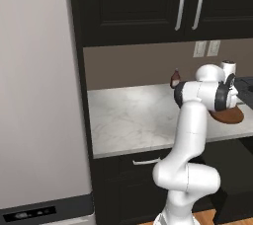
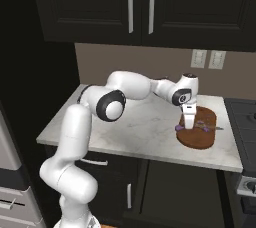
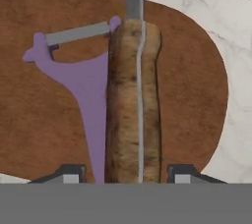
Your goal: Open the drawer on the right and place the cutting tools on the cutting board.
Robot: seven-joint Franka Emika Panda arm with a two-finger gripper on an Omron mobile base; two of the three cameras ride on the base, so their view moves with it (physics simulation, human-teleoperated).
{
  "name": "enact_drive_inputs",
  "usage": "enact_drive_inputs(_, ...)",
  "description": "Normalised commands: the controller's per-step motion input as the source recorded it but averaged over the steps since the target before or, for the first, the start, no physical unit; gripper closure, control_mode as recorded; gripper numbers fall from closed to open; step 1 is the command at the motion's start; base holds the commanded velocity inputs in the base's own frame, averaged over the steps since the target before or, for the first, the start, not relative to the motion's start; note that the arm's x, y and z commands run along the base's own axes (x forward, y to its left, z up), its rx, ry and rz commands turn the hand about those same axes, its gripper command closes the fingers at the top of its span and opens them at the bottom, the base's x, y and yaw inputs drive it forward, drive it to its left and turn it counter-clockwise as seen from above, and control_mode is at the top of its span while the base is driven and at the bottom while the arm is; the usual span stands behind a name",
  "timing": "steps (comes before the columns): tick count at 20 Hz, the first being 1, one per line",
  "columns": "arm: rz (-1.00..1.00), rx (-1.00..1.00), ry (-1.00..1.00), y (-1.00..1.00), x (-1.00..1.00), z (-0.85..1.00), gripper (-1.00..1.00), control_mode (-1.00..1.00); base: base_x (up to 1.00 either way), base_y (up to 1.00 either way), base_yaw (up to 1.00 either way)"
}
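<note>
The cutting tools (image 3: 83,85), a purple Y-shaped peeler and a wood-handled knife (image 3: 134,100), lie touching on the cutting board (image 3: 29,120) at the right of the table (image 2: 135,132). Placement looks done. The gripper (image 2: 190,120) hovers just above, jaws spread and empty. The drawer (image 1: 141,162) appears open. A small bottle (image 1: 175,78) stands well clear.

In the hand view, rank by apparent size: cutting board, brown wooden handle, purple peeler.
1. cutting board
2. brown wooden handle
3. purple peeler, partly hidden behind the handle, so its rank against the handle is unsure.
</note>
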Motion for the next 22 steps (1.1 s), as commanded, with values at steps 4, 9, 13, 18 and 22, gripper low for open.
enact_drive_inputs(4,0.0,0.0,0.0,0.24,-0.17,0.22,-1.0,-1.0,0.0,0.0,0.0)
enact_drive_inputs(9,0.0,0.0,0.0,0.24,-0.08,0.48,-1.0,-1.0,0.0,0.0,0.0)
enact_drive_inputs(13,0.0,0.0,0.0,0.14,-0.27,0.66,-1.0,-1.0,0.0,0.0,0.0)
enact_drive_inputs(18,0.0,0.0,-0.08,0.03,-0.56,0.33,-1.0,-1.0,0.0,0.0,0.0)
enact_drive_inputs(22,0.0,0.0,-0.08,0.22,-0.67,0.47,-1.0,-1.0,0.0,0.0,0.0)
